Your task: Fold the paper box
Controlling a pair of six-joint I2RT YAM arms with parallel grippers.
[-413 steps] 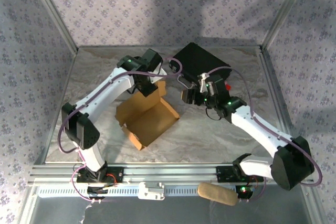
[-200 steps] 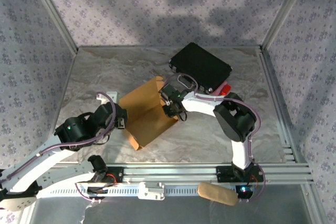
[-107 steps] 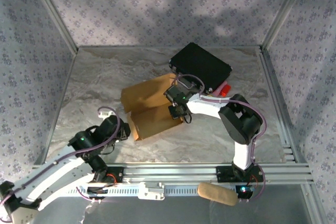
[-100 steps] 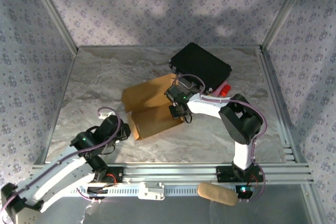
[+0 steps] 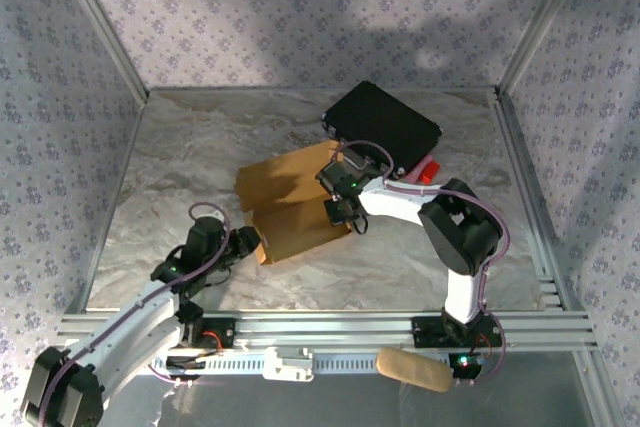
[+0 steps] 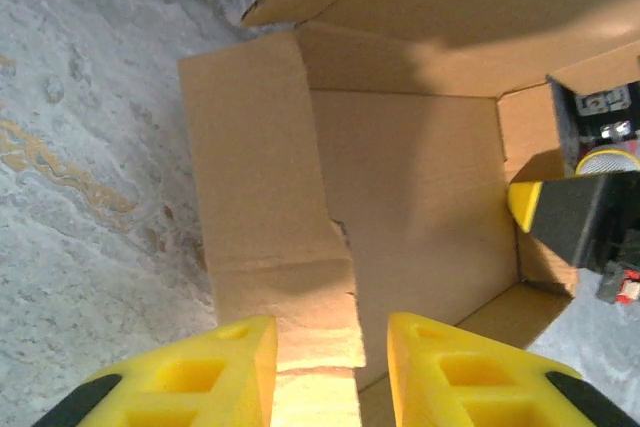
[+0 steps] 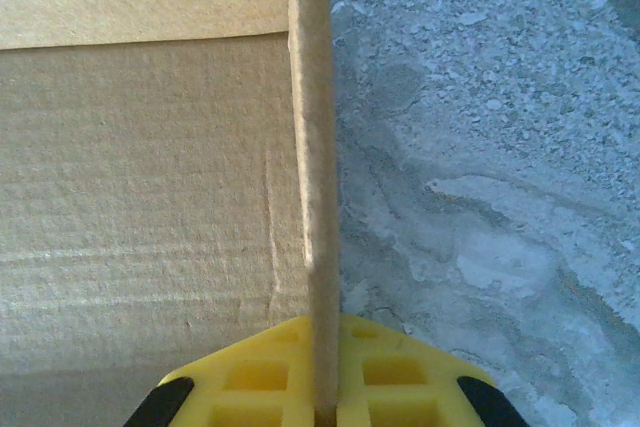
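The tan paper box [image 5: 295, 205] lies open in the middle of the table with its lid flap [image 5: 285, 175] spread toward the back. My right gripper [image 5: 339, 209] is at the box's right end, and in the right wrist view it [image 7: 325, 329] is shut on the thin upright edge of that end wall [image 7: 312, 127]. My left gripper [image 5: 252, 243] sits low at the box's left end. In the left wrist view its yellow fingers [image 6: 235, 362] stand apart, and a loose end flap [image 6: 270, 197] runs between them, with a gap to the right-hand finger. The right gripper's finger [image 6: 570, 217] shows at the far wall.
A black rectangular case [image 5: 385, 127] lies just behind the right gripper, with a small red object [image 5: 430, 169] beside it. Aluminium frame posts and patterned walls close in the marble table [image 5: 180, 147]. A rail [image 5: 320, 329] runs along the near edge.
The left gripper has moved down and toward the front, to the box's left end. The right gripper has shut on the right end wall. The box's tall flap has come down toward the back.
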